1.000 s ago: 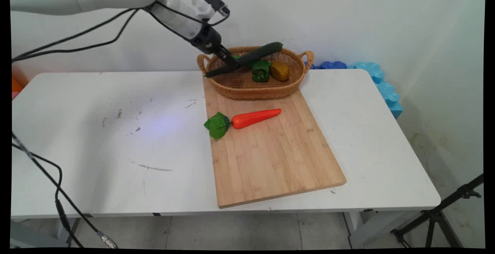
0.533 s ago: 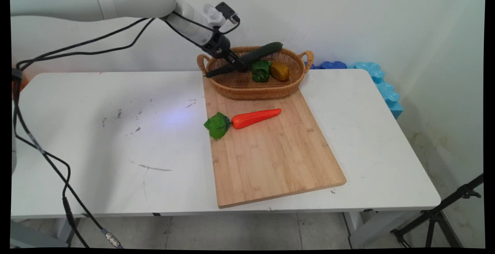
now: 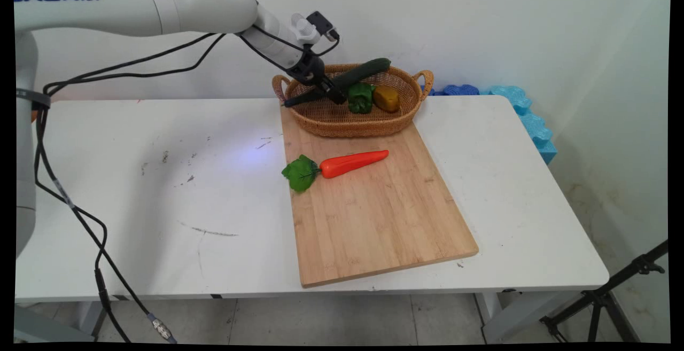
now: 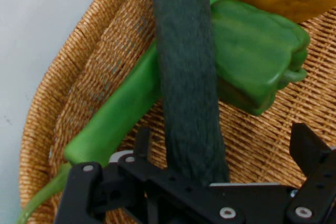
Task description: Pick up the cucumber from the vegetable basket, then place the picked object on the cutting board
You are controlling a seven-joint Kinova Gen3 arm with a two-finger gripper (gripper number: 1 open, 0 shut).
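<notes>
Your black two-finger gripper (image 3: 332,94) sits inside the oval woven wicker basket (image 3: 398,121) at the far edge of the bamboo cutting board (image 3: 374,217), fingers spread to either side of the long dark-green cucumber (image 4: 186,77), not yet closed. The hand view alone shows you a light-green pod-shaped vegetable (image 4: 113,124) beneath the cucumber; the main view alone shows the orange carrot (image 3: 352,162) lying on the board.

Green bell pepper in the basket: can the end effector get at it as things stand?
Probably not directly. The dark cucumber lies between the open end effector and the green bell pepper, resting against it.
</notes>
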